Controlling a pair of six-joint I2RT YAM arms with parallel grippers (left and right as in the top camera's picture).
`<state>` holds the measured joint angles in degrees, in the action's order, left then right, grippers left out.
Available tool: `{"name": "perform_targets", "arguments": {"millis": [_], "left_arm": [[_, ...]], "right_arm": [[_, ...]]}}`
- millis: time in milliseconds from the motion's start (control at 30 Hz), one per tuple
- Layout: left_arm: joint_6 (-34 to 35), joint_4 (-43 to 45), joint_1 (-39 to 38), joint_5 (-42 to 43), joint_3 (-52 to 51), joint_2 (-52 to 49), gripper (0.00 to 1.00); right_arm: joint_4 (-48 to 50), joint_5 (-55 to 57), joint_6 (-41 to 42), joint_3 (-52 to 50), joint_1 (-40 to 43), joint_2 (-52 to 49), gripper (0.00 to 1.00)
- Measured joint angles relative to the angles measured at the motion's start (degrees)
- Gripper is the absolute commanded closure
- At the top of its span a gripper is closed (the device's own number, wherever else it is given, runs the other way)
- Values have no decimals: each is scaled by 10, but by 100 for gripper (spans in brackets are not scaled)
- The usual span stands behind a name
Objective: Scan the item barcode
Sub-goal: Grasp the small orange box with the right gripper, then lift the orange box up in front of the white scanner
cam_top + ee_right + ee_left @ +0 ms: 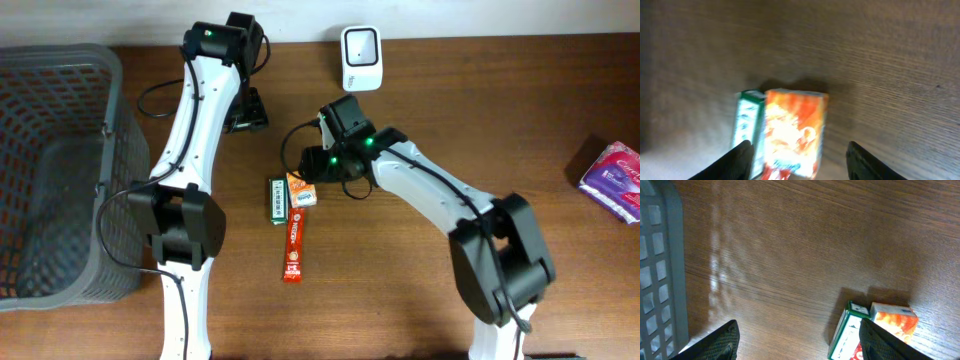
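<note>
small orange cardboard box (303, 190) on dark wooden tabletop (480, 100) | grey plastic mesh basket (110, 110) 9 o'clock | left jaws apart | right jaws apart

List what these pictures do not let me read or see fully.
Orange box: right wrist view, print blurred; no barcode readable.
Green box: left wrist view, cut off by the bottom edge.
Purple pack: overhead, cut off by the right edge.
Red packet: overhead, print too small to read.
</note>
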<state>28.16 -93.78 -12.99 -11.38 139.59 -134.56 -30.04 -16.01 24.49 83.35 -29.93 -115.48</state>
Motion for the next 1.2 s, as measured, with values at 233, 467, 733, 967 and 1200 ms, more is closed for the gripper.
{"name": "perform_targets", "arguments": {"millis": [233,467,733,967,1200], "left_arm": [[4,15,0,-24,-42,0,23],[4,17,0,-26,-45,0,21],[4,17,0,-26,-45,0,19],[4,19,0,-26,-46,0,18],[4,19,0,-26,-46,0,18]], "right_arm": [[7,1,22,0,2,-60,61],[10,-19,40,2,4,-67,96],[-101,-82,2,4,147,-71,72],[-144,-88,-54,9,133,12,39],[-106,-90,-14,9,83,-24,64]]}}
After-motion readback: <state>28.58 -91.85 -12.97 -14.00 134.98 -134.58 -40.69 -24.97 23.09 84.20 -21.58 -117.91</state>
